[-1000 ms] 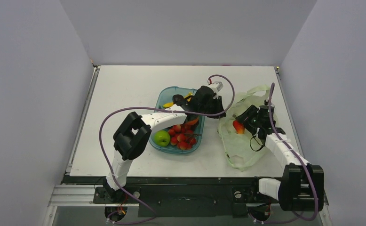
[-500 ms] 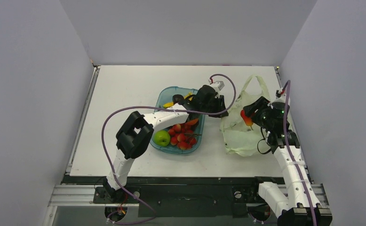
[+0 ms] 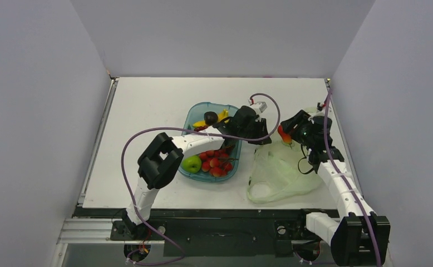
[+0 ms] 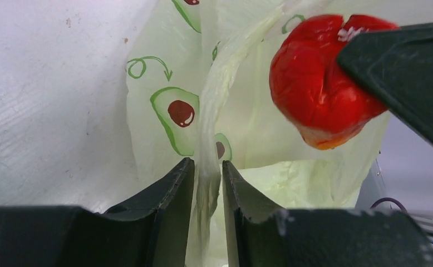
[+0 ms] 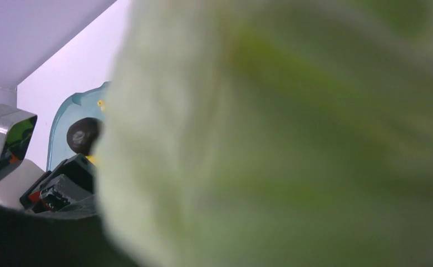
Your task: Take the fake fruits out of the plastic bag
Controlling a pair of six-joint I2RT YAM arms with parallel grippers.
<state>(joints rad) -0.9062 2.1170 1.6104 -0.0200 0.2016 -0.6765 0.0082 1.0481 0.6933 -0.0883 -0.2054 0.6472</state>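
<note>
The pale-green plastic bag (image 3: 284,173) lies slumped on the table right of the tray; its avocado print (image 4: 172,114) shows in the left wrist view. My left gripper (image 4: 207,162) is shut on a bunched fold of the bag's edge (image 3: 260,135). Just right of it, my right gripper (image 3: 286,133) is shut on a red and orange fake fruit (image 4: 317,83), held above the bag. Other fake fruits lie in the teal tray (image 3: 195,119): a green apple (image 3: 191,163), red berries (image 3: 215,161), a dark plum (image 3: 210,117) and a yellow banana (image 3: 222,115). Blurred bag plastic (image 5: 286,139) hides the right fingers.
The tray stands mid-table under the left forearm. The left arm's purple cable (image 3: 131,150) loops over the table's left part. White enclosure walls stand on three sides. The right wrist view shows the tray's rim (image 5: 58,125) and plum (image 5: 83,135).
My right gripper has lifted the red fruit up and back, out of the bag. The bag, raised half a second ago, has dropped and spread toward the near edge.
</note>
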